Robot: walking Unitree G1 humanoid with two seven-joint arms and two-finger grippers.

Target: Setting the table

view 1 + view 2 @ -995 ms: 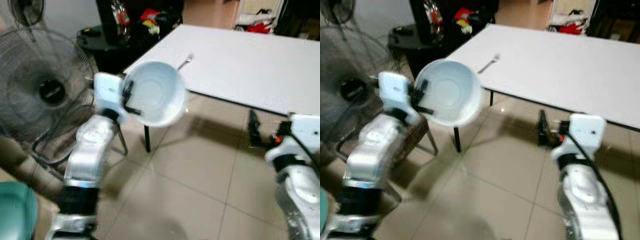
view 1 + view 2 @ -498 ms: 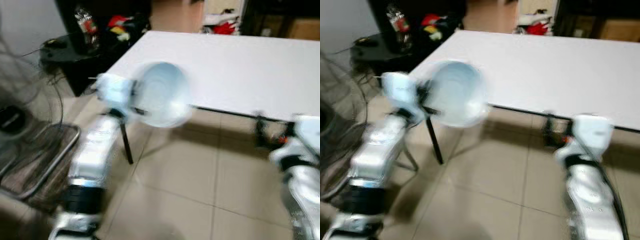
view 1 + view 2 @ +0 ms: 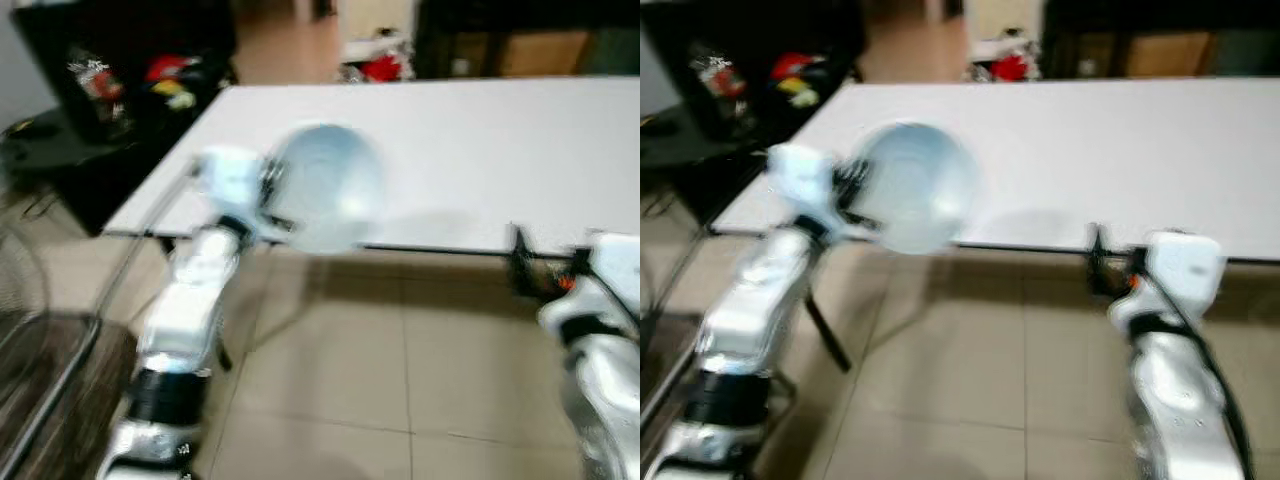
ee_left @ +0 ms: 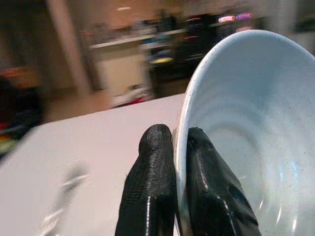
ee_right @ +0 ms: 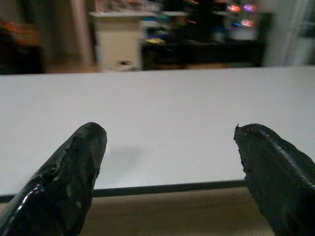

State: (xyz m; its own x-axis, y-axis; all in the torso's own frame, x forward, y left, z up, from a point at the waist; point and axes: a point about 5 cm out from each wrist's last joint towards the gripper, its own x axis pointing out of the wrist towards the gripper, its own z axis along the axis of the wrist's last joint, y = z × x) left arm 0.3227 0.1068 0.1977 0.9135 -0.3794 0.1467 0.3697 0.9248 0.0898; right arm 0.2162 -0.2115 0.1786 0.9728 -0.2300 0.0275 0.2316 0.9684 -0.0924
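Observation:
A pale blue bowl (image 3: 325,187) hangs tilted on its side at the near edge of the white table (image 3: 480,140), its hollow facing me. My left gripper (image 4: 173,147) is shut on the bowl's (image 4: 256,128) rim, one finger inside and one outside. A blurred fork (image 4: 64,189) lies on the table top in the left wrist view. My right gripper (image 5: 170,167) is open with nothing between its fingers, level with the table's near edge (image 5: 162,189). In the eye views the right gripper (image 3: 1098,262) sits just below that edge.
Dark furniture with red and yellow items (image 3: 130,80) stands at the back left beyond the table. Red things (image 3: 375,65) lie behind the table's far end. Beige tiled floor (image 3: 380,370) spreads in front of the table. A dark wire frame (image 3: 40,390) is at the lower left.
The camera has turned right and come closer; the fan has slid out at the left and the table's near edge now faces me. The bowl stays held in my left gripper.

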